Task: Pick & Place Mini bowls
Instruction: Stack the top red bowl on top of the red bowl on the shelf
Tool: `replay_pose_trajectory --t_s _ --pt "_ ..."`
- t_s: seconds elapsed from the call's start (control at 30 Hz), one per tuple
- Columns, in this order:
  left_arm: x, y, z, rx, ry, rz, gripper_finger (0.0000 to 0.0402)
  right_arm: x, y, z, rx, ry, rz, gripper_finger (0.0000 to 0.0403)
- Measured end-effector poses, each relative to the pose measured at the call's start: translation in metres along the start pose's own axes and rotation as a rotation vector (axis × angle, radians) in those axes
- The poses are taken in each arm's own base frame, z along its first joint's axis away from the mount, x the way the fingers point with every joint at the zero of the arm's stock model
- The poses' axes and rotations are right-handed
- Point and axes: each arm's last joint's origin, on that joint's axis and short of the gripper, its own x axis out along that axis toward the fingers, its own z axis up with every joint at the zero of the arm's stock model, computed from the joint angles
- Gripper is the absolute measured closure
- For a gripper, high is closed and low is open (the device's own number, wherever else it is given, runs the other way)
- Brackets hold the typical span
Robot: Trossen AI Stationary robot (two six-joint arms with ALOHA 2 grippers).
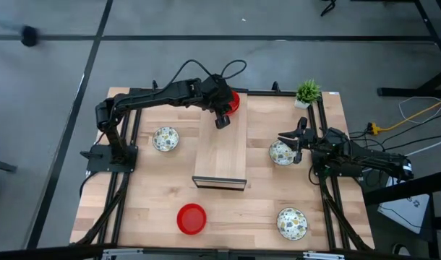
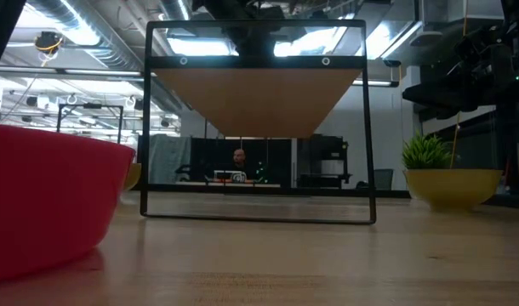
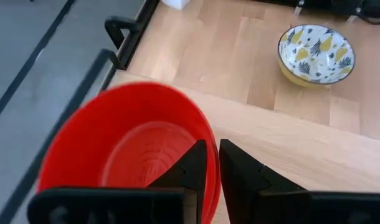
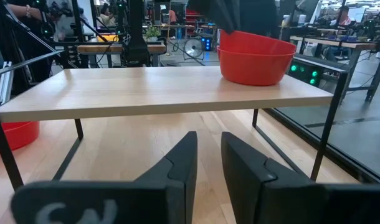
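Note:
A red mini bowl (image 1: 233,101) sits at the far end of the raised wooden shelf (image 1: 220,155). In the right wrist view this red bowl (image 4: 252,59) looks stacked on a second one. My left gripper (image 1: 222,117) is shut on its rim, and also shows in its own wrist view (image 3: 213,171). Another red bowl (image 1: 191,219) rests on the table near the front. Three patterned bowls stand on the table: left (image 1: 165,139), right (image 1: 280,152) and near right (image 1: 291,222). My right gripper (image 4: 209,155) hovers beside the right patterned bowl, open by a narrow gap, pointing level at the shelf. My left gripper pinches the red bowl's rim (image 3: 210,163) between its two fingers, one finger (image 3: 191,167) inside the bowl and the other (image 3: 240,177) outside. The fingers come from above, slanting down. The bowl sits tilted in a second red bowl on the shelf top (image 4: 177,84).
The shelf stands on thin black legs (image 2: 368,127) with open space underneath. A small potted plant (image 1: 307,92) sits at the far right corner. A black frame (image 1: 329,180) borders the table. Mostly bare wood lies between the shelf and the near edge.

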Motion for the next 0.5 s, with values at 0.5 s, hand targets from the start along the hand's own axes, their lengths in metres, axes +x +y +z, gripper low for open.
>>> replay_pose_trajectory --t_s 0.5 --pt "-0.021 -0.013 0.016 0.050 -0.032 0.018 0.0398 0.000 0.000 0.000 0.000 0.000 0.000 0.0328"
